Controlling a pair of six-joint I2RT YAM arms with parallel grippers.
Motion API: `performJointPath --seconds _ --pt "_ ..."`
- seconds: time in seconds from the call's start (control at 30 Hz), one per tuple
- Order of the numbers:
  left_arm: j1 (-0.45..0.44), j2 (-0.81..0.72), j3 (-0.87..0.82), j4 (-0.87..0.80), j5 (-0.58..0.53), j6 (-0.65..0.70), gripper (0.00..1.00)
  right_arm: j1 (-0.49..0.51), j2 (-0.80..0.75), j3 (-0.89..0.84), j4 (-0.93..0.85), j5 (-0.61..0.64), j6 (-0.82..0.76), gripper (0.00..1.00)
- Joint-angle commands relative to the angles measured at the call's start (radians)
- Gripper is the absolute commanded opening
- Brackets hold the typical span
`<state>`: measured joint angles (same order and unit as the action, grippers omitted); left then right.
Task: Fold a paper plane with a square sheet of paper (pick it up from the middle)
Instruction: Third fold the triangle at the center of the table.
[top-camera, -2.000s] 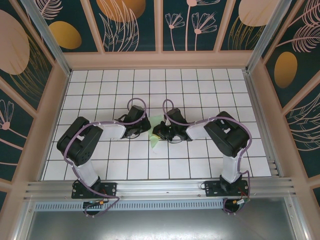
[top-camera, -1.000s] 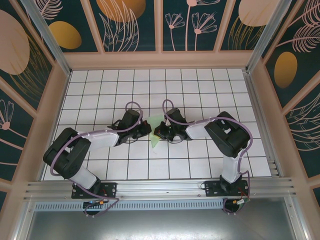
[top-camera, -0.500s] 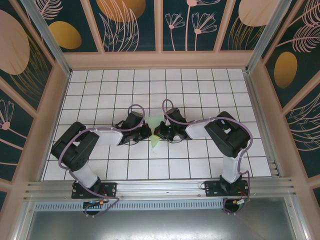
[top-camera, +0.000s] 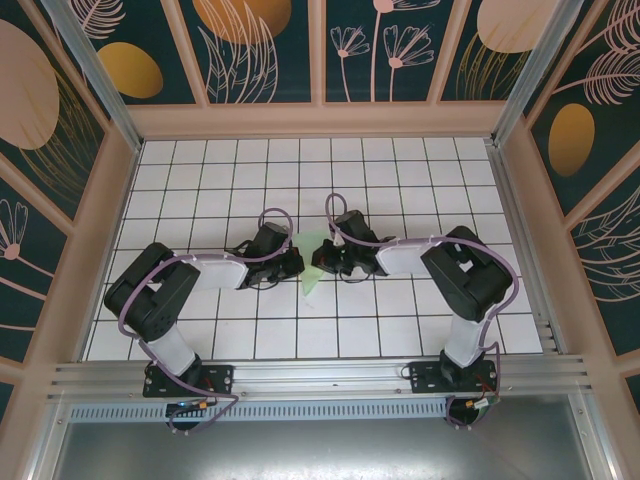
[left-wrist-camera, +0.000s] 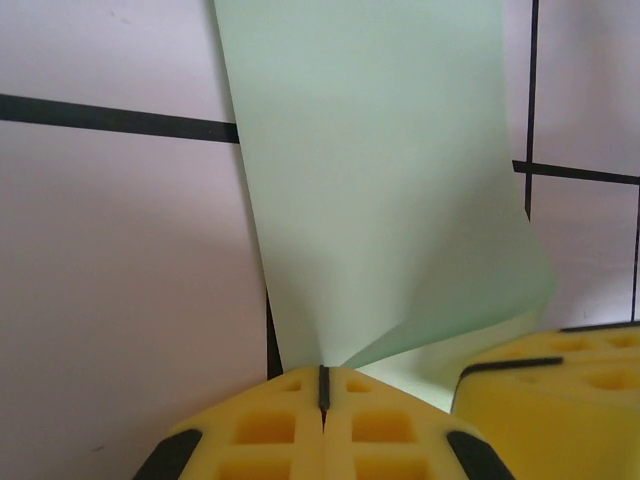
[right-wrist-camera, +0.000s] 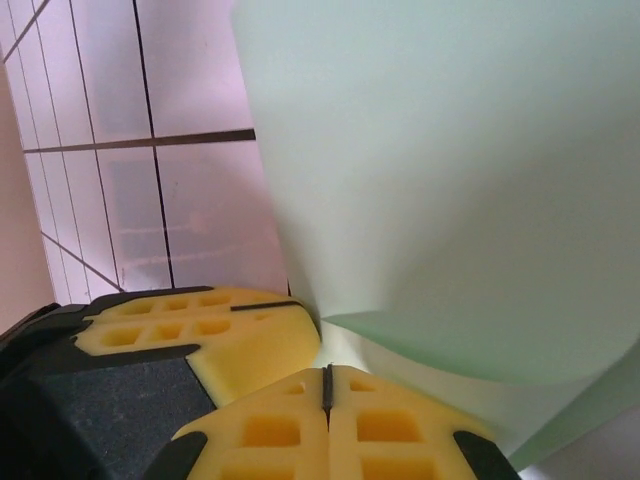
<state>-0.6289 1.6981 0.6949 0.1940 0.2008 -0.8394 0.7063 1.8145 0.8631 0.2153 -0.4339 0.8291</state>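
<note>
A white gridded table sits inside patterned walls, with a metal rail along the near edge where both arms are bolted. From above, the two black wrists meet at the middle of the table and hide much of what lies between them. A pale green tip pokes out toward the far side and a longer point toward the near side.

Compared with half a second ago, the right arm's elbow has swung outward to the right and its forearm lies flatter. The left arm has hardly shifted (its purple cable loops the same way).

The paper is at the centre of the table, between the two grippers. The left gripper is fully closed, its yellow pads pressed together on a creased corner of the paper. The sheet fans away from them over the tiles. The right gripper is likewise closed tight on the paper's folded edge. The two sets of fingers sit just beside each other, and one right finger shows in the left wrist view.
</note>
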Motion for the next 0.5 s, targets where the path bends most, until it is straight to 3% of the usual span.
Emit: performJointPath --seconds 0.0,0.47 --pt "-0.004 0.066 -0.023 -0.135 -0.074 0.035 0.0 -0.01 -0.01 -0.013 -0.05 0.014 -0.083 0.0" --pt "-0.003 0.08 -0.012 -0.166 -0.104 0.065 0.0 -0.061 0.021 -0.079 -0.076 0.052 -0.054 0.0"
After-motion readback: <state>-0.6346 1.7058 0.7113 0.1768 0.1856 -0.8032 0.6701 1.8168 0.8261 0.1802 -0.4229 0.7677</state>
